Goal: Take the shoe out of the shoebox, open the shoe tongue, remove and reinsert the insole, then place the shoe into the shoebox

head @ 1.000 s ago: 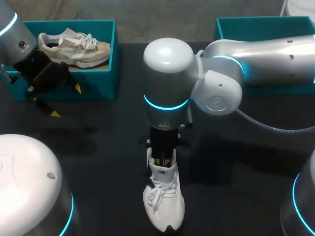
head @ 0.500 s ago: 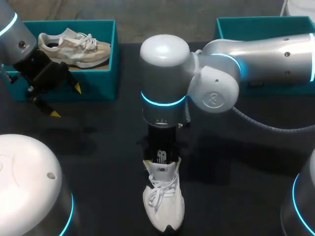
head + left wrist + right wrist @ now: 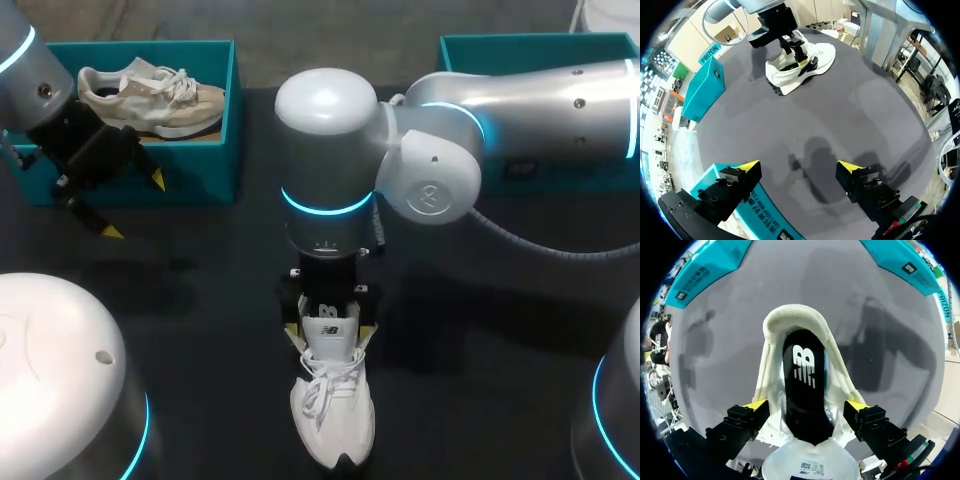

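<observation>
Finds the white shoe (image 3: 332,415) sole-down on the dark table (image 3: 200,270), well apart from the teal left shoebox (image 3: 190,165) and right shoebox (image 3: 470,55), black insole (image 3: 805,385) lying inside. Shows the right gripper (image 3: 806,407) straddling the shoe's opening, fingers spread wide, one yellow tip either side. Has the left gripper (image 3: 797,167) gaping over bare table just beside the left shoebox, a beige shoe (image 3: 150,95) within it

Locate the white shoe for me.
In the head view, the white shoe sits mid-table toward the near edge, its heel end under the right gripper.
</observation>
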### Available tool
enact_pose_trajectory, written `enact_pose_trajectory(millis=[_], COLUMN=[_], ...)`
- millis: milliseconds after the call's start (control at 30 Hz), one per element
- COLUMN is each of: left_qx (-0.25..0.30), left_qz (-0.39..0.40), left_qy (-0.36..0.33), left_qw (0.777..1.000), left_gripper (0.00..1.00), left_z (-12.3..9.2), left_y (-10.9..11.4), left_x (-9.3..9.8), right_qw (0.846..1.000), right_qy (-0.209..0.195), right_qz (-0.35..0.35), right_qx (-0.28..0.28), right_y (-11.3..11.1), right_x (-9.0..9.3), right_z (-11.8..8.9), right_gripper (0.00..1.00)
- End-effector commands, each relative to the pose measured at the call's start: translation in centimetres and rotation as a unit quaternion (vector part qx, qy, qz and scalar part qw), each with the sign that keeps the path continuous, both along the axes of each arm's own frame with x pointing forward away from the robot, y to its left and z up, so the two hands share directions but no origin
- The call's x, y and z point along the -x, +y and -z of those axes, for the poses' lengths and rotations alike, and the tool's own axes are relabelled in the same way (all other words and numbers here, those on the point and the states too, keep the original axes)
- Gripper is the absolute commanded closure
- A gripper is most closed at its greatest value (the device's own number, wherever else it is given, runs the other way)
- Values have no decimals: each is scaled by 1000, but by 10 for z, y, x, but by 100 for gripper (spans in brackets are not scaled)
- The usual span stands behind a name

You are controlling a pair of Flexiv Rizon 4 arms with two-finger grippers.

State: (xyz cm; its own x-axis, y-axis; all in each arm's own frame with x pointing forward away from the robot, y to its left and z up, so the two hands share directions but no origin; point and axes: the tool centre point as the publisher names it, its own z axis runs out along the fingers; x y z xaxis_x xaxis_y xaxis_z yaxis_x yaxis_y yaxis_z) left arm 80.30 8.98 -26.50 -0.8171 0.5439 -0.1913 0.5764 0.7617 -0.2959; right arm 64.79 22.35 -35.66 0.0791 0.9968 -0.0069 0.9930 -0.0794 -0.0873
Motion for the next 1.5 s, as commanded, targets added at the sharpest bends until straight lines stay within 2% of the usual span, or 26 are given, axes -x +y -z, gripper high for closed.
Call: enact_pose_trajectory(millis=[33, 633, 1067, 1267, 1500], left_qx=[-2, -2, -2, -2, -2], left_qz=[0, 0, 0, 0, 0], left_qy=[1, 1, 1, 1, 1], left_qw=[1000, 1000, 1000, 1000, 1000], left_gripper=[0, 0, 0, 0, 0], left_z=[-1, -1, -1, -1, -1], left_y=[0, 0, 0, 0, 0], left_x=[0, 0, 0, 0, 0], right_qw=[991, 989, 988, 985, 983], right_qy=[-10, -8, -9, -12, -3], right_qz=[133, 146, 148, 164, 178], right_qx=[22, 28, 37, 46, 45], right_y=[9, 10, 11, 6, 1], right_x=[3, 33, 38, 48, 58], right_z=[-1, -13, -22, -32, -34], right_gripper=[0, 0, 0, 0, 0])
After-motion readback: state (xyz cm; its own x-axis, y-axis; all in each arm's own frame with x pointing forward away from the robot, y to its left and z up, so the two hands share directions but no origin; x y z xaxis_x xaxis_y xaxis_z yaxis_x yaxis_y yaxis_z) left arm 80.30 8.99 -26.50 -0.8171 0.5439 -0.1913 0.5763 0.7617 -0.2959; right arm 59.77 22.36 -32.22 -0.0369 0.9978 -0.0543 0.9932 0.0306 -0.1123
